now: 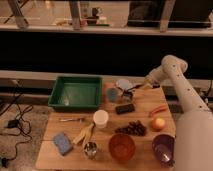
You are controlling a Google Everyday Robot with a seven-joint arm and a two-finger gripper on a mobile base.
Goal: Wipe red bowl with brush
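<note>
Red bowl [122, 146]: front edge, well apart from tool [141, 86] | tool: far side, pinching brush [131, 91]

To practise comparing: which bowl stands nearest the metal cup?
The red bowl, left of the purple bowl; the gripper is shut at the far side of the table.

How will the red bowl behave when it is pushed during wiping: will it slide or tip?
The red bowl looks thin and slightly translucent, so it is probably light and may slide on the smooth wooden table. Its wide, low shape makes tipping unlikely. The gripper is at the table's far side, away from it.
</note>
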